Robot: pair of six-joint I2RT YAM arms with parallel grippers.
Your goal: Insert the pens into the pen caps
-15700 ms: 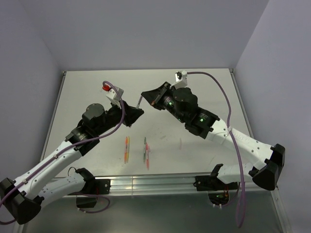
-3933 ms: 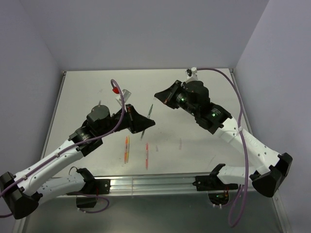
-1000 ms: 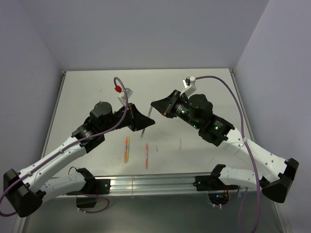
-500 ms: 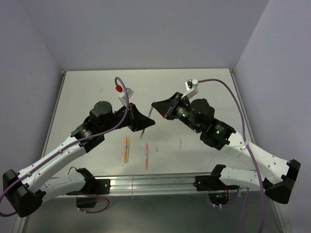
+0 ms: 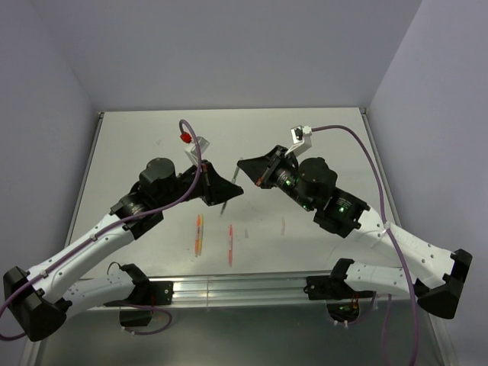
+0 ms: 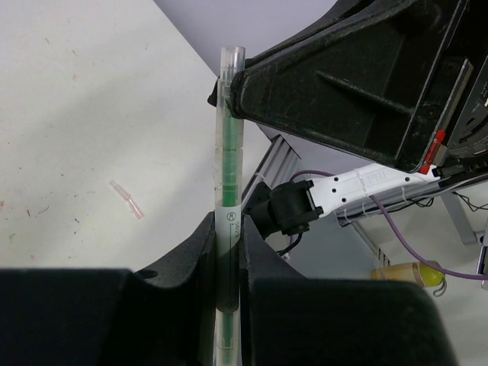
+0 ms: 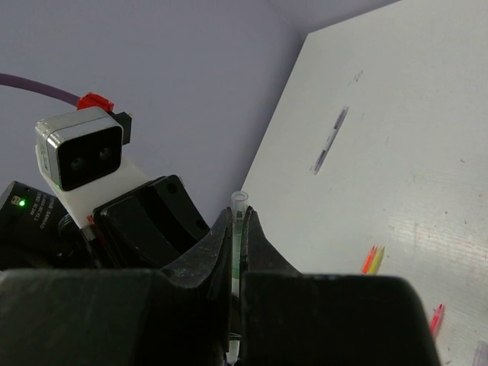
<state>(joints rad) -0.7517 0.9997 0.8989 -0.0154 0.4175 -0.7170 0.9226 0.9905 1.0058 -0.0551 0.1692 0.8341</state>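
My left gripper (image 5: 226, 192) and right gripper (image 5: 243, 168) meet tip to tip above the table's middle. The left gripper (image 6: 227, 232) is shut on a clear green pen (image 6: 229, 152) that points up to the right gripper's black fingers (image 6: 320, 84). The right gripper (image 7: 239, 223) is shut on the clear cap end (image 7: 239, 200) of that same pen; green shows inside it. An orange/yellow pen (image 5: 199, 232) and a red pen (image 5: 230, 243) lie on the table below. They also show in the right wrist view as the orange/yellow pen (image 7: 374, 259) and the red pen (image 7: 436, 318). A grey pen (image 7: 329, 139) lies farther off.
A small pink cap (image 6: 126, 200) lies loose on the white table (image 5: 320, 137). The metal rail (image 5: 229, 288) runs along the near edge. The left wrist camera housing (image 7: 80, 156) sits close to my right fingers. Grey walls close in the back and sides.
Earlier the green pen lay on the table next to the red one; now both grippers hold it in the air. In the last second the grippers have barely moved.
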